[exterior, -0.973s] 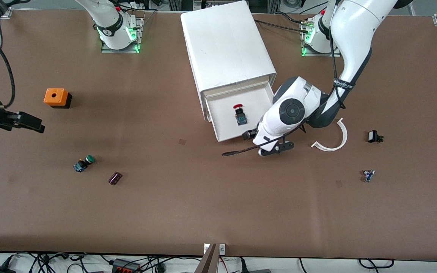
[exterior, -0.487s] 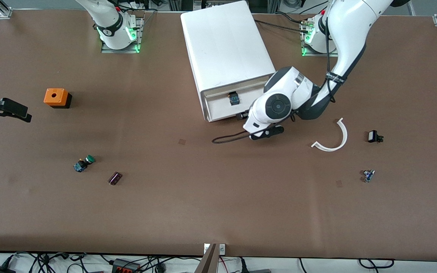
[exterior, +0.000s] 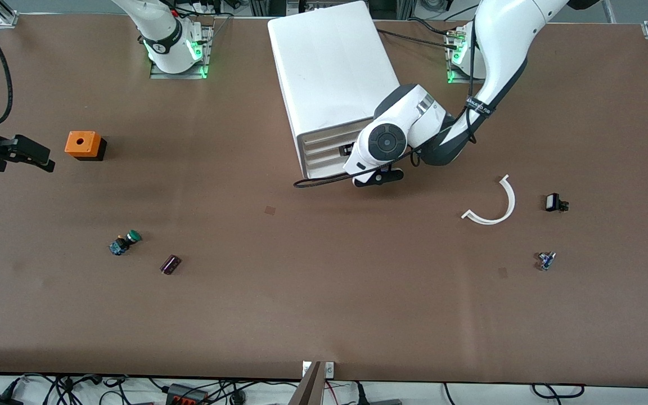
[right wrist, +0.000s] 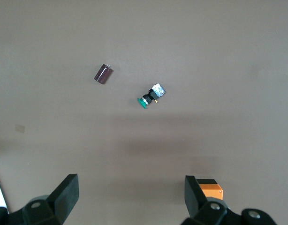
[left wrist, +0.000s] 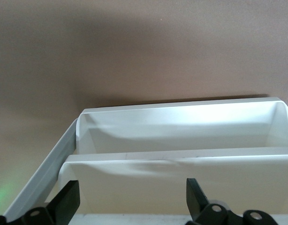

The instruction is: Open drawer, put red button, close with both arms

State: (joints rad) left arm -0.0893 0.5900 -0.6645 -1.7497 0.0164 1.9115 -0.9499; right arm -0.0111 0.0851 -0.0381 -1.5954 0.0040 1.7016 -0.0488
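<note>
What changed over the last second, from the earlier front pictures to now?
The left gripper pushed the drawer into the white cabinet until it was nearly flush, so the red button inside no longer shows. The right gripper, open and empty, shifted slightly beside the orange box. The green button and small parts stayed put.

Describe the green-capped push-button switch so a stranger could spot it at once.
Start at the orange box with a hole, toward the right arm's end of the brown table. Nearer the front camera lies the green-capped switch, beside a small dark purple block; only it has a green cap.
</note>
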